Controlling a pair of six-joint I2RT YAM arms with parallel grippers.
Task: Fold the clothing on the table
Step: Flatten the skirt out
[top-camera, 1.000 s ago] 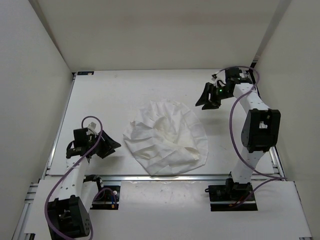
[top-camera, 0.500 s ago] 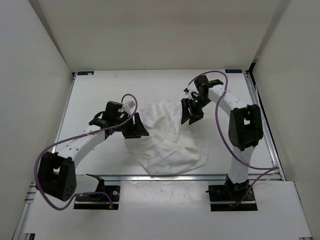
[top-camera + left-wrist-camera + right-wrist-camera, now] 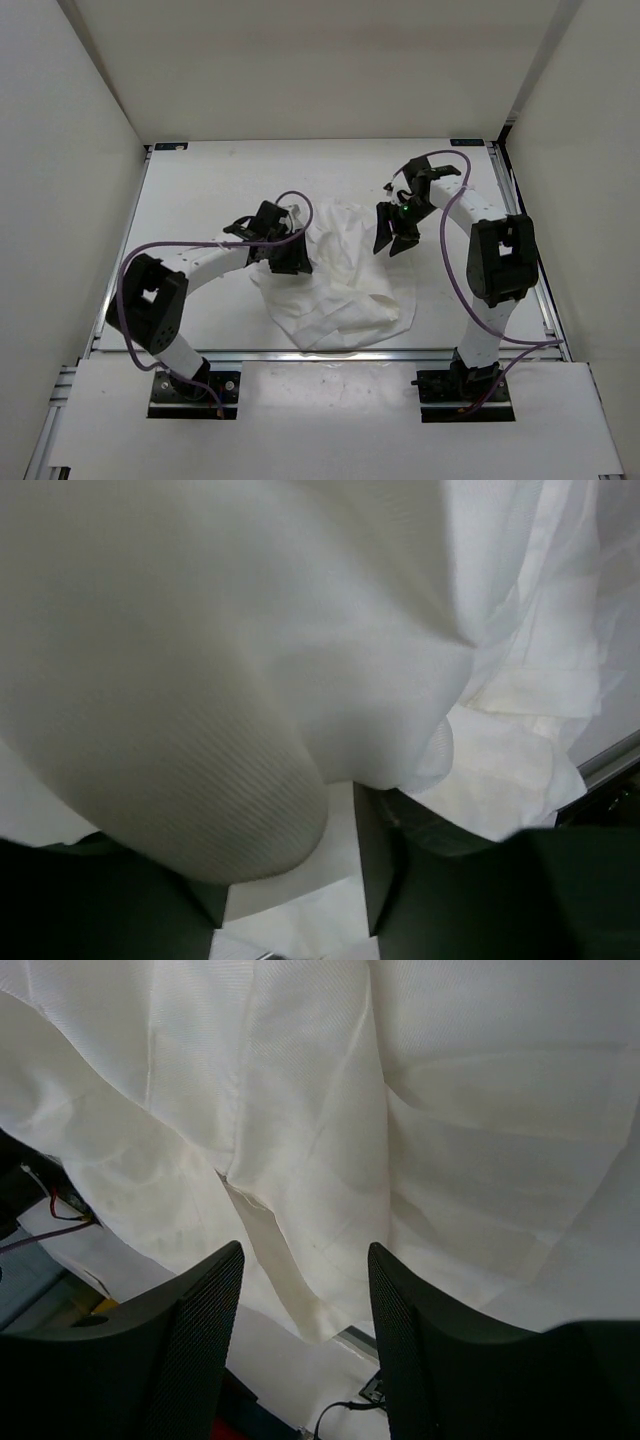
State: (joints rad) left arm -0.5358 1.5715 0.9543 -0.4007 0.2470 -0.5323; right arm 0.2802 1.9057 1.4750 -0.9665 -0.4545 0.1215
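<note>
Clothing rumpled, roughly round; long axis unclear

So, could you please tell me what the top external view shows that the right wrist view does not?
Only top external: the whole rounded outline of the clothing on the table, both arms, and the left pincer at the garment's left edge. Only right wrist: the fabric's fine weave and creases close up, a fold edge running toward the gap between the fingers, and wiring at the left edge. Both: the white clothing and the right pincer, open over its far right part.
</note>
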